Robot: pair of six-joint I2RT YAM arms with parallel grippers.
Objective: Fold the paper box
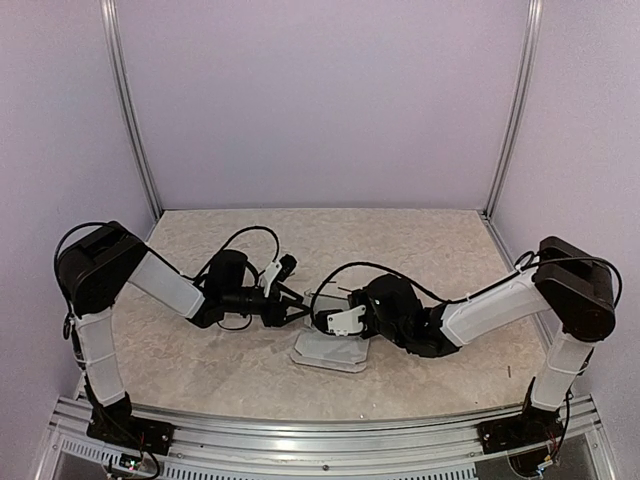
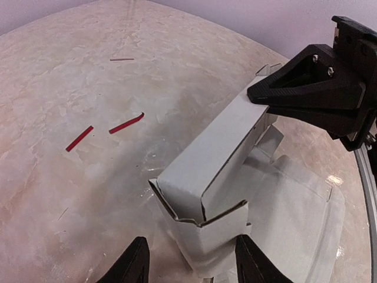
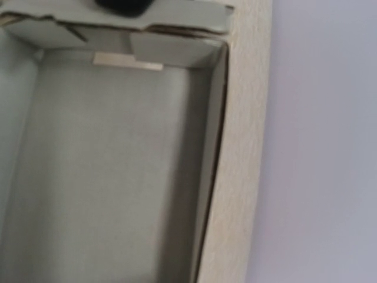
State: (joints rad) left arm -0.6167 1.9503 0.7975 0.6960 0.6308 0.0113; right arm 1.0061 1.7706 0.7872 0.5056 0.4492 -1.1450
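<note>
Left wrist, left tool [image 2: 190, 239] spread astride paper box [image 2: 200, 171], right tool [image 2: 265, 91] pressed together, right wrist, its interior, table, wall and a dark fingertip

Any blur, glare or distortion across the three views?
Right wrist: soft and out of focus, lens very close to the paper box. Left wrist: sharp, fisheye curve along the table edge, small glare spot at right. Top external: even light, soft shadows only.
</note>
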